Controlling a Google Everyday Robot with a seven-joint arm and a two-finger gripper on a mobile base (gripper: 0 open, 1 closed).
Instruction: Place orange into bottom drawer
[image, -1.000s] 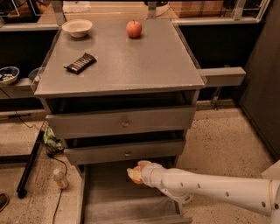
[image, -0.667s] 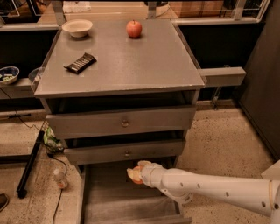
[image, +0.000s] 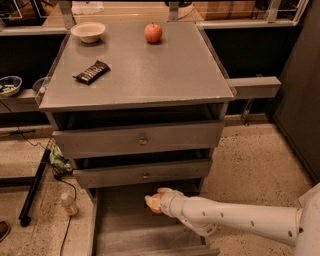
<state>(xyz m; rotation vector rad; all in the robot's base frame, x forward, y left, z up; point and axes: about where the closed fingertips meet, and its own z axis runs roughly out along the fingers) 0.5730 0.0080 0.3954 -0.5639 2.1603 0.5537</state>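
The bottom drawer (image: 125, 227) is pulled out at the foot of the grey cabinet, its plain grey floor showing. My gripper (image: 154, 201) reaches in from the right on a white arm and is over the drawer's back part, just under the middle drawer's front. It is shut on the orange (image: 152, 204), of which only a small orange patch shows between the fingers. I cannot tell whether the orange touches the drawer floor.
On the cabinet top lie a red apple (image: 153, 32), a white bowl (image: 88, 31) and a dark snack bar (image: 91, 71). The two upper drawers (image: 140, 141) with round knobs are slightly ajar. A small bottle (image: 68, 204) and a cable lie on the floor at left.
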